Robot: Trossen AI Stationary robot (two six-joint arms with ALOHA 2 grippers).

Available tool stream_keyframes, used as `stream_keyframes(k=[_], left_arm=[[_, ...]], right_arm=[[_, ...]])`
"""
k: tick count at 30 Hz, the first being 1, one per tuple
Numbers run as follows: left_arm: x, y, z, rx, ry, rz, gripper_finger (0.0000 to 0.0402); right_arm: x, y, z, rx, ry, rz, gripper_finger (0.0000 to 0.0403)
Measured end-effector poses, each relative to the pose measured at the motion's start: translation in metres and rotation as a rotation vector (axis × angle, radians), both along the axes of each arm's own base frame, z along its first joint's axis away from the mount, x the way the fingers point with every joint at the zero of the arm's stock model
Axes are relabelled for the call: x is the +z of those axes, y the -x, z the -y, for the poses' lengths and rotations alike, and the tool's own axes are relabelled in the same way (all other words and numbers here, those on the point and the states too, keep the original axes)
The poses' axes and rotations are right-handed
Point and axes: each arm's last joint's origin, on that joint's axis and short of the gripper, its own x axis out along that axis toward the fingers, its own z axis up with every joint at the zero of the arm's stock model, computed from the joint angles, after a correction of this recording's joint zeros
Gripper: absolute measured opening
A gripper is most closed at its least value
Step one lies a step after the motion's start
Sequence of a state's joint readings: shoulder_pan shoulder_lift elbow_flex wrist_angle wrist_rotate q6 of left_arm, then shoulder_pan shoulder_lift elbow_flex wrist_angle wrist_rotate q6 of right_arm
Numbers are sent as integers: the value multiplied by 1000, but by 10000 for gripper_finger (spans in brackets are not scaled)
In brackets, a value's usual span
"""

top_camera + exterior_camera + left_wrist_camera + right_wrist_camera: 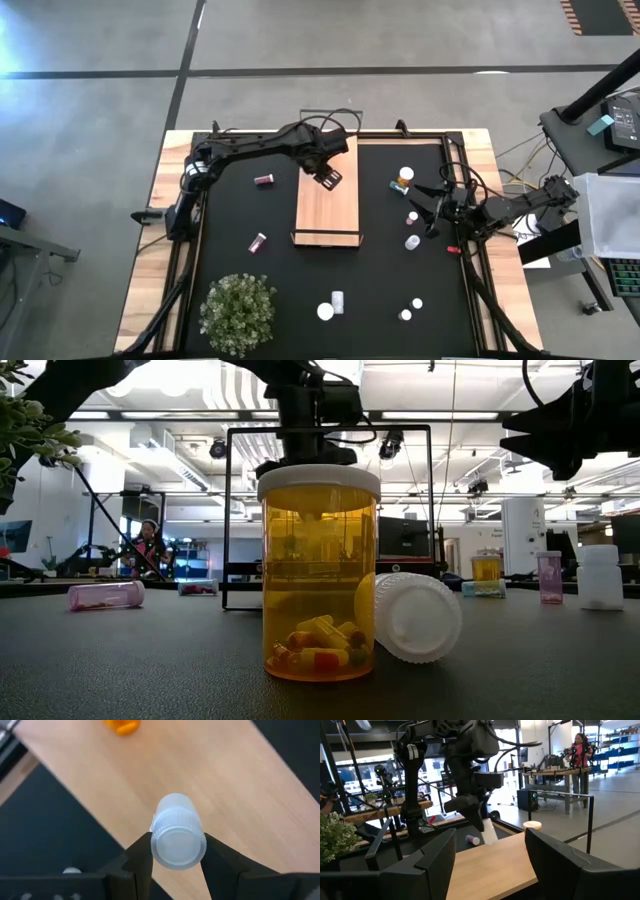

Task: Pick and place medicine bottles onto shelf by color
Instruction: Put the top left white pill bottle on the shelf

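Left wrist view — the left gripper [177, 851] was clamped across a pale bluish white-capped bottle [177, 837], held above the shelf [220, 785] toward twelve o'clock of the table. Light, rigid, smooth plastic — likely slippery; best gripped mid-body. The right gripper [490, 865] waited at three o'clock, fingers apart, empty.

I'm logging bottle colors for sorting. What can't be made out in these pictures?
- Held bottle: the left gripper covers its sides; contents unseen.
- Bottles near the right gripper: colors plain, but label print too small to read in the high view.
- Shelf: the amber bottle blocks it in the low view.
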State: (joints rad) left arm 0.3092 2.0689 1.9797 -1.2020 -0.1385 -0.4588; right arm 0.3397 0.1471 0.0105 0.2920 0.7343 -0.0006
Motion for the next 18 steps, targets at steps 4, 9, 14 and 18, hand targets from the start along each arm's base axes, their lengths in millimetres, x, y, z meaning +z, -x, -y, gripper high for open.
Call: stream_keyframes(k=[4, 9, 14, 18], left_arm=[[1, -4, -1, -68, -28, 24, 123], [1, -6, -2, -121, -49, 33, 123], [-3, -5, -4, -140, -53, 23, 123], [-11, -6, -4, -143, -41, 23, 123]], right_arm=[[0, 0, 0, 0, 0, 0, 228], [0, 0, 0, 0, 0, 0, 228], [0, 0, 0, 0, 0, 0, 228], [0, 0, 0, 0, 0, 0, 228]])
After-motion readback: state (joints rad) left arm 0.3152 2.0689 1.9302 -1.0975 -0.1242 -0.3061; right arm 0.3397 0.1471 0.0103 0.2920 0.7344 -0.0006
